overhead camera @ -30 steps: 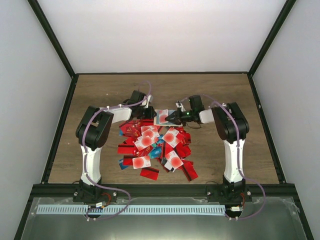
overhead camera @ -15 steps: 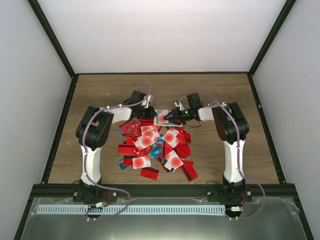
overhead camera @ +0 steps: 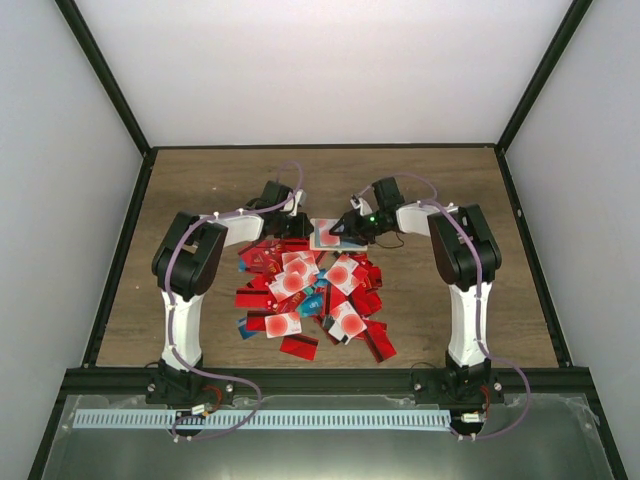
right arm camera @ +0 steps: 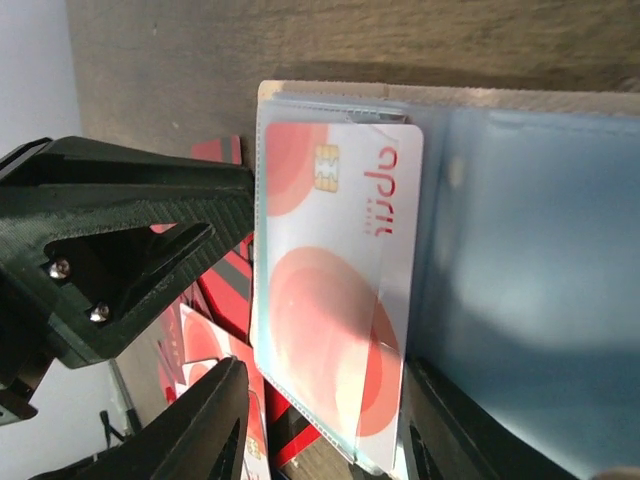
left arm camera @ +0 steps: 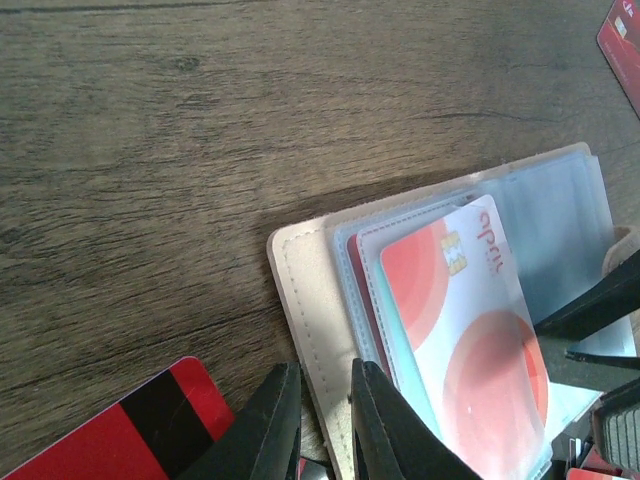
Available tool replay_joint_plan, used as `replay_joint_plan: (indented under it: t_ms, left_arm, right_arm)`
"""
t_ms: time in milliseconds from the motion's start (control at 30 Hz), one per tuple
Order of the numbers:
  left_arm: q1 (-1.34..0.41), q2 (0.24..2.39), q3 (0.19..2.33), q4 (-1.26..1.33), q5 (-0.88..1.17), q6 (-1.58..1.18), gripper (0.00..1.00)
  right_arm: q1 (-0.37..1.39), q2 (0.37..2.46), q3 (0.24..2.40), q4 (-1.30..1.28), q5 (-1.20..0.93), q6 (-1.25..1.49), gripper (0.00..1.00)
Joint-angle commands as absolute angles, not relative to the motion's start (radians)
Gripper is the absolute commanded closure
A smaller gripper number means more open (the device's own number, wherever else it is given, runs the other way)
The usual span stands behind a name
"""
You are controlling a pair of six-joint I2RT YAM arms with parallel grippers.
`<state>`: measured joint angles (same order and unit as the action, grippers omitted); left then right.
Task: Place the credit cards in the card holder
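The tan card holder [overhead camera: 325, 236] lies open on the table behind the pile of credit cards [overhead camera: 310, 295]. My left gripper [overhead camera: 298, 228] is shut on its tan edge [left arm camera: 300, 270], one finger on each side of the stitched border [left arm camera: 325, 368]. A white card with a red blot [left arm camera: 470, 320] sits partly inside a clear sleeve of the holder [right arm camera: 450, 95]. My right gripper [overhead camera: 347, 232] is open, its fingers [right arm camera: 205, 430] standing either side of that card [right arm camera: 330, 270]. The right gripper [right arm camera: 325, 375] does not pinch the card.
Loose red cards lie near the holder [left arm camera: 130, 430] and at the top right of the left wrist view [left arm camera: 625, 35]. The left gripper's black body [right arm camera: 130, 230] is close on the left of the holder. Bare wood lies behind the holder [overhead camera: 320, 180].
The right wrist has swung toward the far side while its fingertips stay at the holder. The left gripper and holder have not moved.
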<state>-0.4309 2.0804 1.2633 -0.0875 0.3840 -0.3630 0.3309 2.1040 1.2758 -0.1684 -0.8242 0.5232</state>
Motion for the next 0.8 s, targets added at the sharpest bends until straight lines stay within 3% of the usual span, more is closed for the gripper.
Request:
replay_joint_plan:
  t_ms: [0, 767]
  left_arm:
    - [-0.440, 2.144, 1.251, -0.164, 0.388, -0.359, 0.83]
    - [-0.442, 2.146, 1.245, -0.155, 0.393, -0.373, 0.86]
  right_arm:
    - [0.345, 2.111, 1.340, -0.254, -0.740, 0.478, 0.55]
    - [0.445, 2.160, 1.487, -0.382, -0.628, 0.443, 0.56]
